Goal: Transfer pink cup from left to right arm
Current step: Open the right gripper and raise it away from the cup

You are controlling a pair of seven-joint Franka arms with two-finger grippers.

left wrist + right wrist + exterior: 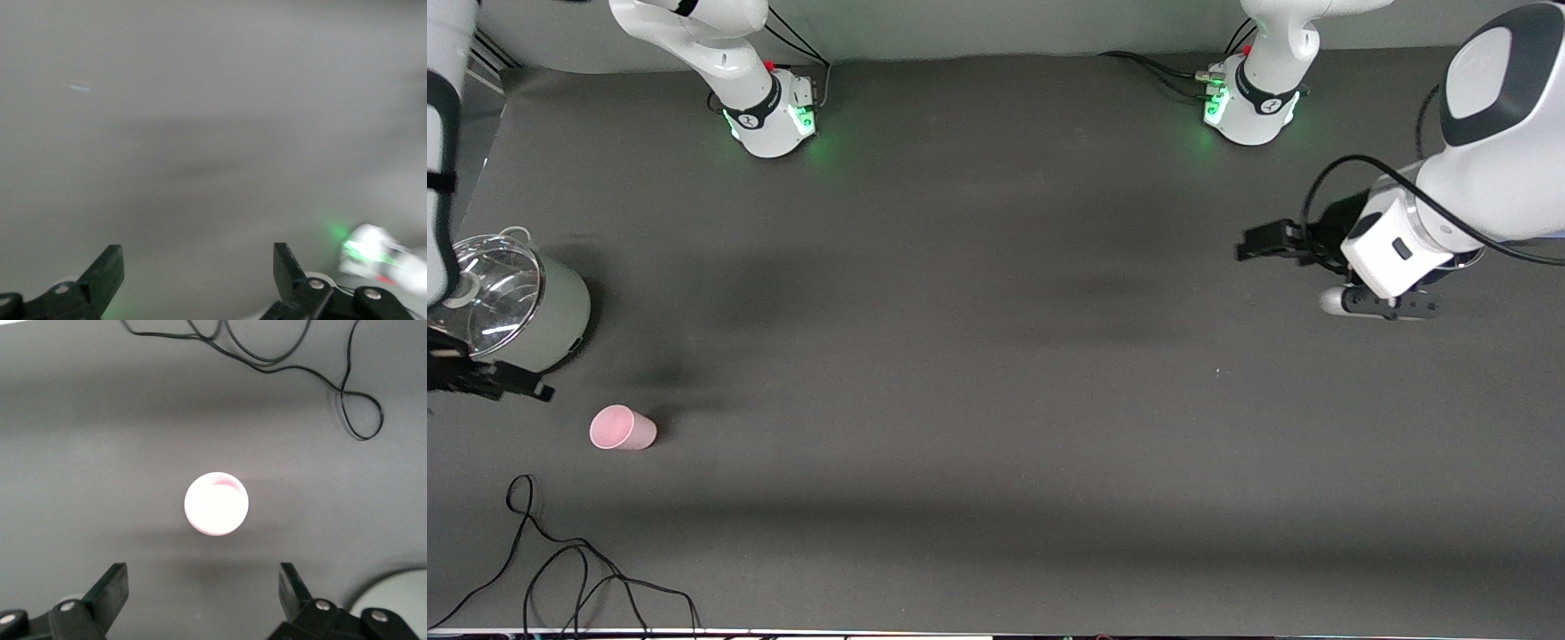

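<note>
The pink cup [623, 428] stands upright on the dark table at the right arm's end, nearer to the front camera than the grey-green pot. In the right wrist view the pink cup [216, 504] shows from above, mouth up, ahead of the fingers. My right gripper [525, 387] is open and empty, up over the table beside the pot and close to the cup; its own view shows the right gripper [200, 587] with jaws wide apart. My left gripper [1263, 242] is open and empty over bare table at the left arm's end; the left gripper [199, 270] sees table and a green-glowing arm base.
A grey-green pot [560, 324] with a glass lid [498, 293] stands at the right arm's end, its edge in the right wrist view [393, 600]. A black cable [560, 569] loops near the front edge and shows in the right wrist view [267, 353]. An arm base [380, 257] glows green.
</note>
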